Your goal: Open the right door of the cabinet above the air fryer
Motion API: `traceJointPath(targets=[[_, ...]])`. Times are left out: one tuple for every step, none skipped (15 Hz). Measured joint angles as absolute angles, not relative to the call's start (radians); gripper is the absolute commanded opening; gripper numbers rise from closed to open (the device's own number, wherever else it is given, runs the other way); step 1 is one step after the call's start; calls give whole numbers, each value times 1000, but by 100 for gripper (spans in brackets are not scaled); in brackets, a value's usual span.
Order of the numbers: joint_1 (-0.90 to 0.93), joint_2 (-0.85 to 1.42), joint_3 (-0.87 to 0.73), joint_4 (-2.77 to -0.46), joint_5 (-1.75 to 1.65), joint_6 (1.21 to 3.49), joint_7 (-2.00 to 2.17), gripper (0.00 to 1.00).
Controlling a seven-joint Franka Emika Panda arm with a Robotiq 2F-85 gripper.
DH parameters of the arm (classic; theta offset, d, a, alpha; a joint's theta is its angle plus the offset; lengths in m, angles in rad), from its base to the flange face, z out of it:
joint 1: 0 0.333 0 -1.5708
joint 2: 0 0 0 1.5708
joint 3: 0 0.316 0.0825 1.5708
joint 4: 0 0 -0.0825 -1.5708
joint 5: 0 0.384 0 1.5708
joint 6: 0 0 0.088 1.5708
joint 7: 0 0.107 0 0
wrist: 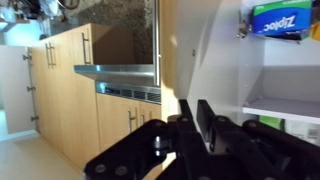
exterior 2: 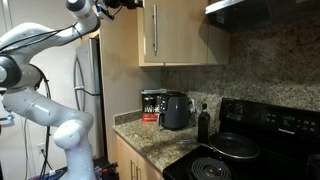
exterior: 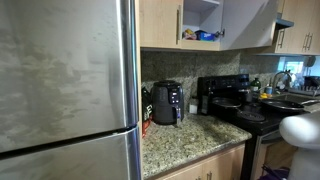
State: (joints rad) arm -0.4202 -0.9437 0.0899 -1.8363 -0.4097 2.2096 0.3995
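Gripper [wrist: 196,108] with fingers closed on the edge of the cabinet's right door [exterior: 250,22], swung wide above the air fryer [exterior: 167,102]. Blue box [wrist: 280,18] shelved inside. Below: speckled granite counter [exterior: 190,140], black stove [exterior: 240,105], steel fridge [exterior: 65,80].

A: Where is the air fryer [exterior: 167,102] placed?
B: It is set on the counter [exterior: 190,140], near the back wall, between the fridge [exterior: 65,80] and the stove [exterior: 235,110].
A: What is found beside it?
B: A bag [exterior 2: 152,103] is stood just beside it on the fridge side. A bottle [exterior 2: 203,122] is stood between it and the stove.
A: And above?
B: The cabinet [exterior: 160,20] is mounted over it, and a box [exterior: 205,35] is kept on a shelf in the right compartment. The range hood [exterior 2: 265,10] is hung above the stove, beside the cabinet.
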Motion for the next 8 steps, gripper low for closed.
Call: traceJointPath(targets=[[-430, -976, 52, -1873, -418, 2191, 400, 4], [-442, -1008, 12, -1914, -429, 2181, 399, 4], [-455, -1037, -22, -1956, -430, 2165, 400, 22], [-461, -1060, -45, -1997, -418, 2144, 414, 22], [-458, -1082, -52, -2045, -387, 2134, 440, 47], [-450, -1101, -43, -2094, -346, 2133, 476, 47], [-442, -1118, -18, -2140, -298, 2133, 520, 49], [-431, -1133, 21, -2181, -244, 2133, 570, 31]])
